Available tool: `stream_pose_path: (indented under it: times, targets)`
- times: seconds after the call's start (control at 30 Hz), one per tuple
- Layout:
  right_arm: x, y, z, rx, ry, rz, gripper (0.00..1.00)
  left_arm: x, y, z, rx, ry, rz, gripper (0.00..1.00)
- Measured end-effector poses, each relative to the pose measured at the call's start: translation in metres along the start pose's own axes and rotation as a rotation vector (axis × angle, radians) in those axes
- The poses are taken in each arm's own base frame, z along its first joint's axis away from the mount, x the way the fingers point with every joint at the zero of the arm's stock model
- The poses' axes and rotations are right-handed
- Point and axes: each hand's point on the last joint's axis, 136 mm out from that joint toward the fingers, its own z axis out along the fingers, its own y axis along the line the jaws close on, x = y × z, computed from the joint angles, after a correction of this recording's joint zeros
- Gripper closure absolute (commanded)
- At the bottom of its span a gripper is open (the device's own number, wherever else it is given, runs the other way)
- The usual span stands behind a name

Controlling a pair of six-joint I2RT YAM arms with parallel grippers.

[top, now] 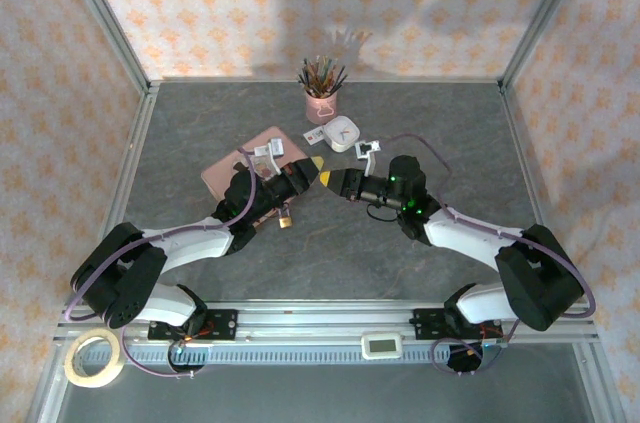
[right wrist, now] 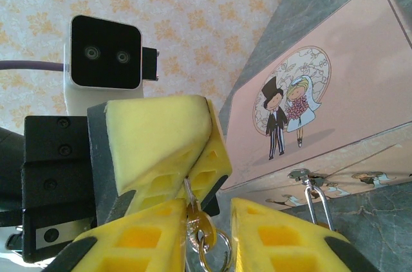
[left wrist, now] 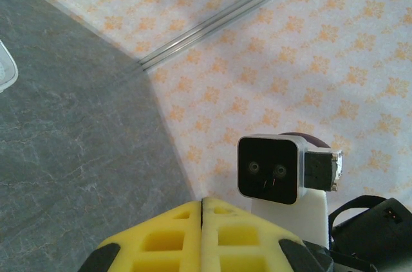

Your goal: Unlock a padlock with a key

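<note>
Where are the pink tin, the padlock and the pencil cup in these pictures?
pink tin (right wrist: 347, 60): right wrist view, bare part of its lid.
padlock (top: 285, 221): top external view, its brass body.
pencil cup (top: 321, 105): top external view, its pink wall.

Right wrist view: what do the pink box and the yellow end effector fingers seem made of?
Pink box: probably thin painted metal, smooth satin surface with printed bride and groom. Yellow fingers: matte foam or soft rubber, judging by moulded hollow cells.
</note>
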Motion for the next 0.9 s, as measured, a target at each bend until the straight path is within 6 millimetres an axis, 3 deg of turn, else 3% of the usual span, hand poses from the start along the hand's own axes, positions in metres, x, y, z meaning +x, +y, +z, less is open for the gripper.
stream_pose_path:
  times: [0.27,0.9]
  targets:
    - [0.0044,-0.002,-0.0013,0.0,0.009,0.007,0.84,-0.0009,-0.0003,0.0,0.0,-0.005,0.0,1.0]
    - [0.0025,0.0022,-0.0003,-0.024,0.004,-0.006,0.82,-0.0021,-0.0022,-0.0002,0.009,-0.01,-0.013,1.0]
